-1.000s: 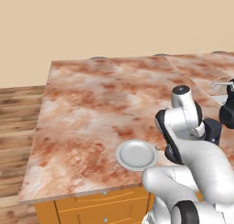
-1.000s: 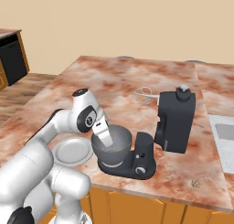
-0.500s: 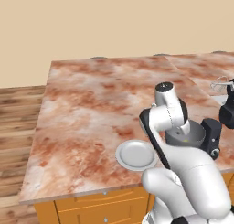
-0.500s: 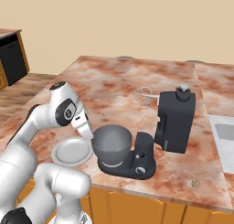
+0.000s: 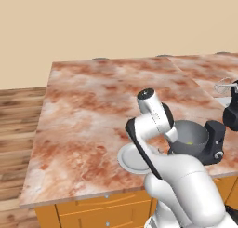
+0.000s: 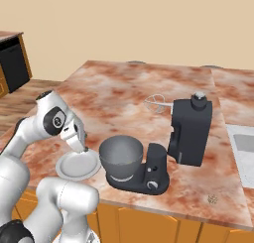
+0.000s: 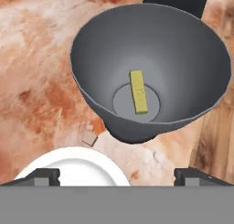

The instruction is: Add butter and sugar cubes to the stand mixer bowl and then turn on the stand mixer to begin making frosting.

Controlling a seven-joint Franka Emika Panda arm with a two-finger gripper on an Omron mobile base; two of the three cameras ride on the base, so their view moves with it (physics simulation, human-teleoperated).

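Over the plate [image 6: 77, 166], the gripper [image 6: 82, 149] hung with jaws released and empty, the butter [image 7: 138, 91] lay in the stand mixer bowl [image 7: 151, 63] at 12 o'clock, and the small tan cube [image 7: 89, 137] risked being nudged away across the tabletop [image 5: 93, 101].

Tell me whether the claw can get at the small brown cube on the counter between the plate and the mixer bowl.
Probably yes. The claw stands open just above the plate, and the cube lies bare on the counter beside the stand mixer bowl; only the bowl's closeness might crowd one finger.
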